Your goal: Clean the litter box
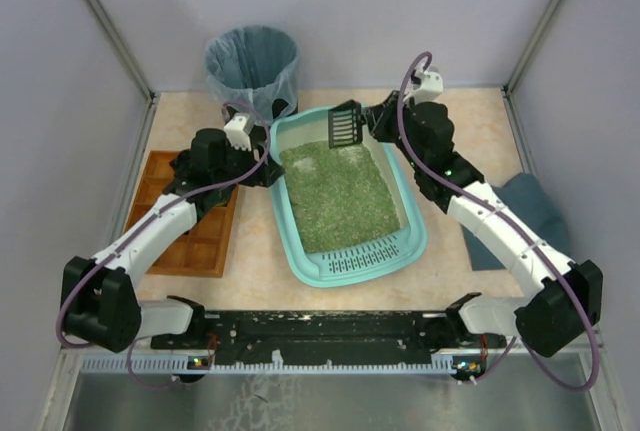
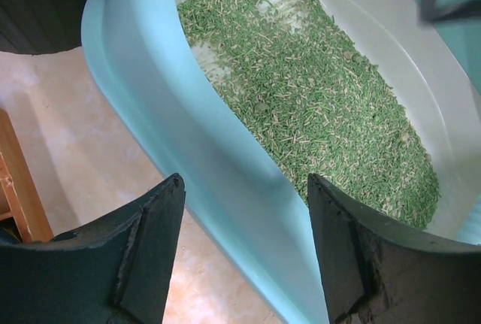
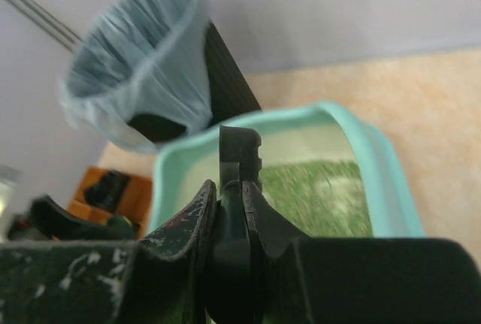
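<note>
The teal litter box (image 1: 415,221) lies mid-table, holding green granular litter (image 1: 340,191), with its slotted lip toward the arms. My left gripper (image 1: 272,169) straddles the box's left wall (image 2: 188,136). One finger is outside over the table and the other above the litter (image 2: 323,98). The jaws of the left gripper (image 2: 245,181) stand apart and do not touch the wall. My right gripper (image 1: 372,123) is at the box's far end, shut on the handle of a black slotted scoop (image 1: 344,126). In the right wrist view the scoop (image 3: 239,147) sticks up from the right gripper (image 3: 229,186), above the box rim (image 3: 376,166).
A black bin lined with a blue-grey bag (image 1: 252,66) stands behind the box, close to the scoop, and the bin (image 3: 143,76) also shows in the right wrist view. A brown wooden compartment tray (image 1: 200,241) lies to the left. A dark cloth (image 1: 525,206) lies at the right edge.
</note>
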